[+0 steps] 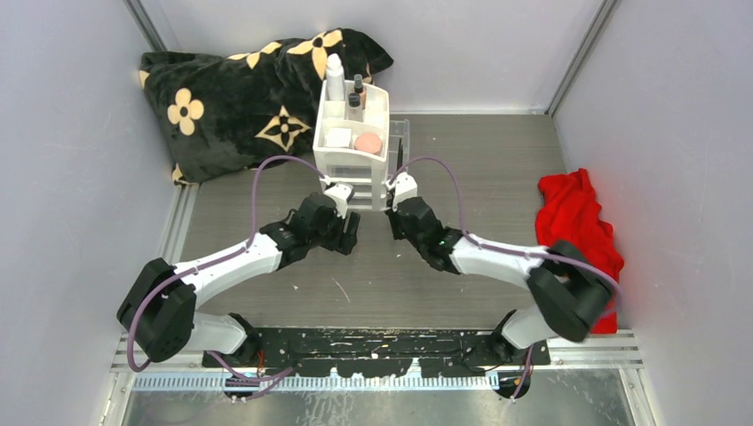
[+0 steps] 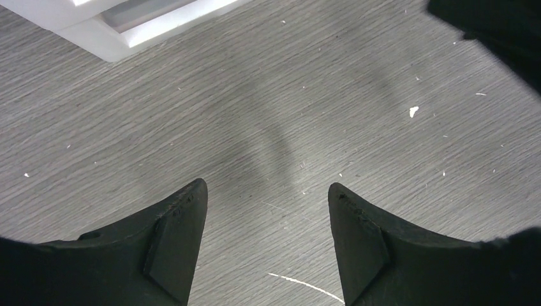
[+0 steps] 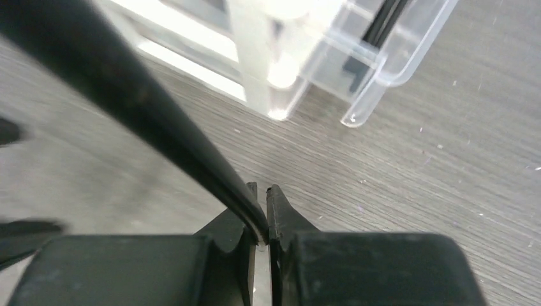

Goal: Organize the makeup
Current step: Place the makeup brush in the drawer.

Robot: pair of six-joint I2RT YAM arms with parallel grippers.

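Observation:
The makeup stands in the top of the white drawer unit [image 1: 352,164]: a white bottle [image 1: 335,78], a tan dark-capped bottle [image 1: 359,89], a white square box [image 1: 337,138] and a pink compact [image 1: 368,142]. My right gripper [image 3: 261,191] is shut on a thin black pencil [image 3: 147,108], which slants up past the camera. It sits just in front of the unit's right corner [image 1: 393,229]. A clear side holder [image 3: 383,57] on the unit holds another black pencil [image 3: 389,16]. My left gripper [image 2: 268,191] is open and empty above the bare table, in front of the unit [image 1: 351,232].
A black flower-patterned cushion [image 1: 240,98] lies at the back left against the wall. A red cloth [image 1: 573,222] lies at the right, close to my right arm's elbow. Grey walls close in the table on three sides. The unit's base [image 2: 127,32] shows in the left wrist view.

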